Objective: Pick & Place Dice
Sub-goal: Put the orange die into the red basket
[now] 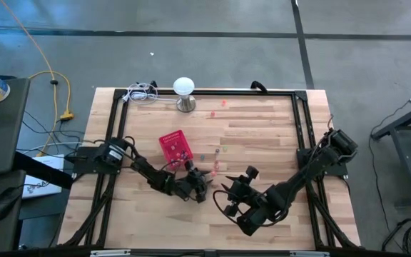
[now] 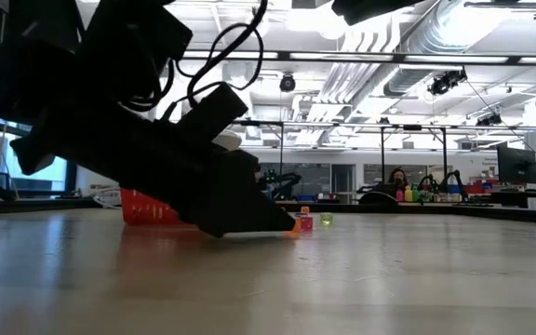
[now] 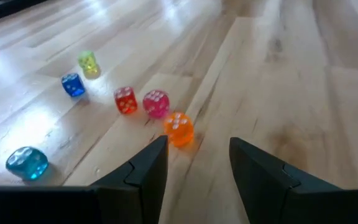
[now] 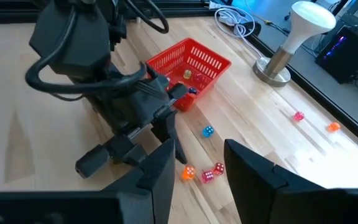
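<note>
Several tiny dice lie on the wooden table. An orange die (image 3: 179, 129), a pink one (image 3: 156, 103), a red one (image 3: 125, 99), a blue one (image 3: 73, 84), a yellow-green one (image 3: 89, 62) and a light blue one (image 3: 27, 163) show in the left wrist view. My left gripper (image 3: 197, 146) is open and low over the table, with the orange die just ahead of one fingertip. My right gripper (image 4: 197, 155) is open and holds nothing, raised a little nearer the table's near edge (image 1: 228, 197). Several dice lie inside the red mesh basket (image 4: 188, 62). My left gripper has one fingertip (image 3: 159, 144) right beside the orange die's near side (image 3: 176, 138); I cannot tell whether it touches. The fingers slant low over the table. The die rests on the wood.
A white-topped stand on a metal base (image 1: 184, 93) and white cables (image 1: 143, 93) are at the far edge. A pink die (image 4: 298, 116) and an orange die (image 4: 332, 127) lie apart near it. A black frame (image 1: 302, 135) borders the table.
</note>
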Tool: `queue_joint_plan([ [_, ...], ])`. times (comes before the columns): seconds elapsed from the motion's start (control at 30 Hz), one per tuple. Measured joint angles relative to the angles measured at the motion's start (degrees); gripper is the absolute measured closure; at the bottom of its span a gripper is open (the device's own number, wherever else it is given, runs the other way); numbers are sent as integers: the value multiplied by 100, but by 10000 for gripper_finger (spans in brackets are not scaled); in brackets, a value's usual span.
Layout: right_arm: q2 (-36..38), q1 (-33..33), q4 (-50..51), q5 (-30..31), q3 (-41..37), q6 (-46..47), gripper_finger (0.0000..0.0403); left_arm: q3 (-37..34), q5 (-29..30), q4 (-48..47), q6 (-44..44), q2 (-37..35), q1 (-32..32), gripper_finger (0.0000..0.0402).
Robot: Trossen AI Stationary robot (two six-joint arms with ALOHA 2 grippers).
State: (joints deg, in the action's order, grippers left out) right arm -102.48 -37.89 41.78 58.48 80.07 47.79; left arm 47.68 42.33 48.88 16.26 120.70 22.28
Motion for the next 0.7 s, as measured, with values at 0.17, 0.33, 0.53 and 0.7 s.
queue_joint_plan([
  [0.17, 0, 7, 0, -10, 0, -28, 274, 4, -45, -76, -453, 0, -192, 237],
  [0.33, -2, 2, 4, -15, 0, -11, 274, 4, -41, -72, -511, -2, -229, 237],
  [0.53, -4, 2, 6, -22, 0, -48, 274, 4, -29, -67, -573, -7, -231, 237],
  [0.7, -4, 2, 4, -19, 0, -58, 274, 0, -389, -76, -520, -7, -281, 237],
])
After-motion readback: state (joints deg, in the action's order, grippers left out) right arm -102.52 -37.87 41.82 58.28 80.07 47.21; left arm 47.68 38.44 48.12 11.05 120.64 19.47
